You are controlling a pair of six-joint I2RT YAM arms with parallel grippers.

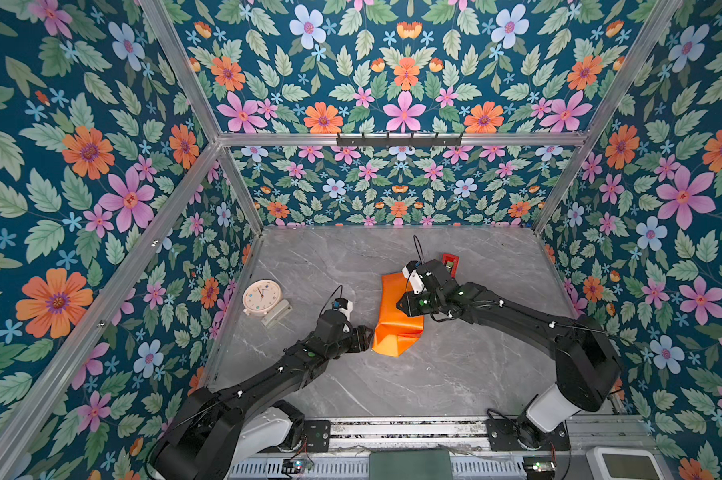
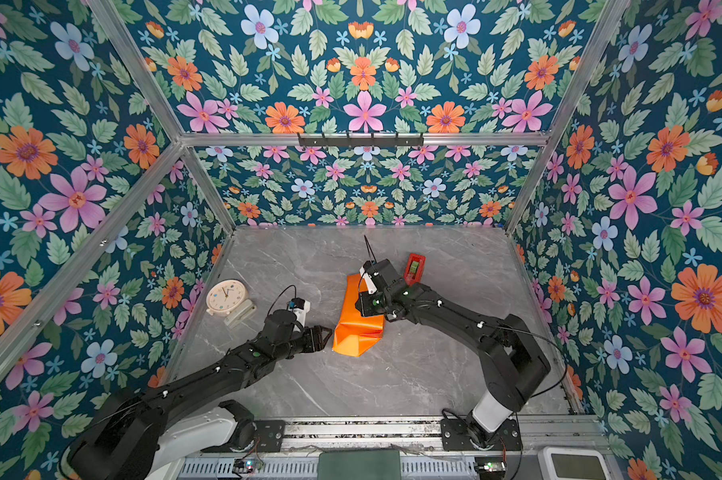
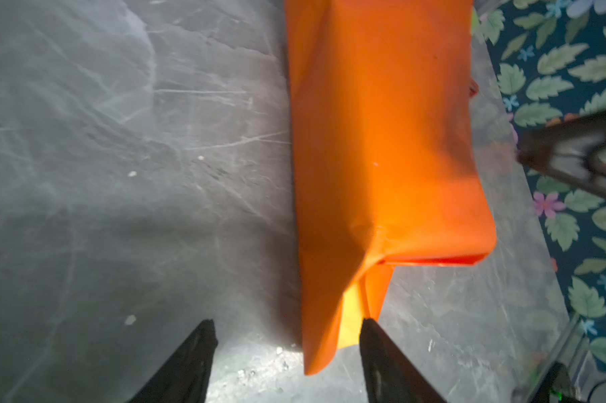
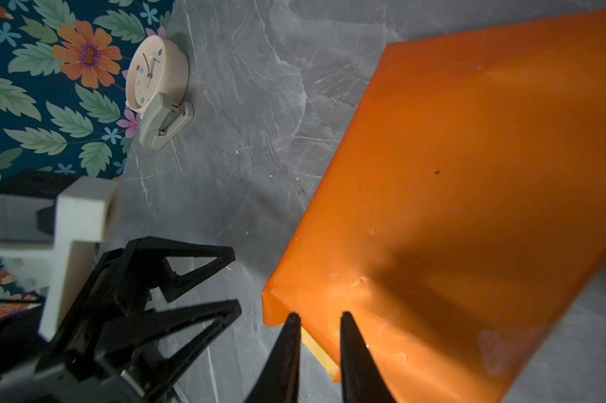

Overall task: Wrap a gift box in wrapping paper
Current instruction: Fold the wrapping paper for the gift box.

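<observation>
Left arm (image 1: 268, 374) and right arm (image 1: 517, 309) reach low, inward; left fingers (image 3: 190, 359) spread beside the wrapping paper (image 1: 394, 332), right fingers (image 4: 284, 349) narrowed above it; its long axis runs near-to-far

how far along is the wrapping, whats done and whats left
Done: the wrapping paper is folded over into a long bundle; the gift box is hidden, presumably inside. In hand: the left gripper stands open at the loose near end flap, yellow underside showing; the right gripper has its fingers nearly closed above the paper. Left: folding the ends flat and probably taping; the red tape dispenser sits untouched.
</observation>
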